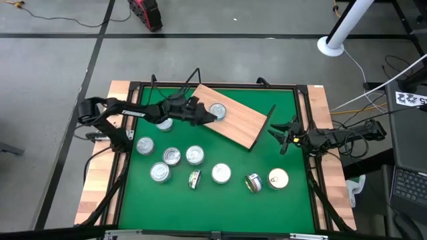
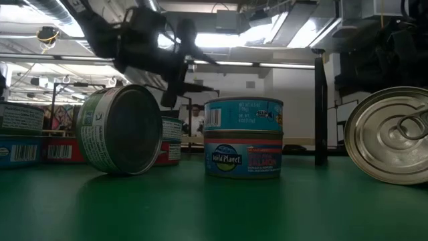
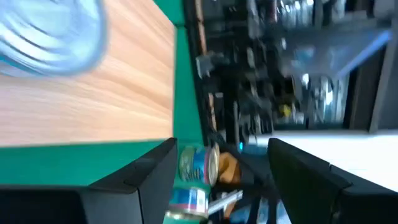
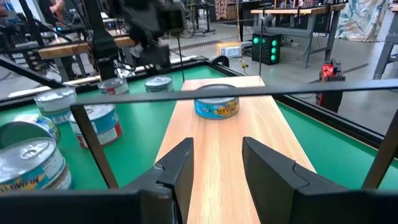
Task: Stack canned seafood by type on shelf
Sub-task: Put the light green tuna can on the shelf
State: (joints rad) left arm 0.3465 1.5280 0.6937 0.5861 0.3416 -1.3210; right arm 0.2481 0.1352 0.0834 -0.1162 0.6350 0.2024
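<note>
Hovering over the near end of the shelf (image 1: 235,121), the left gripper (image 1: 205,115) sits just beside a single blue-labelled tin (image 1: 217,111) that rests flat on the wooden board, and its fingers are spread with nothing between them, released. The board lies at an angle across the back of the green table (image 1: 287,153), its black wire support standing up at the far end. Over on the other side the right gripper (image 1: 283,133) waits just off that end of the shelf, looking down its length, jaws apart and holding nothing. In front of the board the rest of the canned seafood is scattered over the felt: a loose cluster of silver-lidded tins (image 1: 172,156) to the left, one tin tipped on its side (image 1: 194,179), another tilted tin (image 1: 253,182), and a gold-topped tin (image 1: 278,178) well to the right.
</note>
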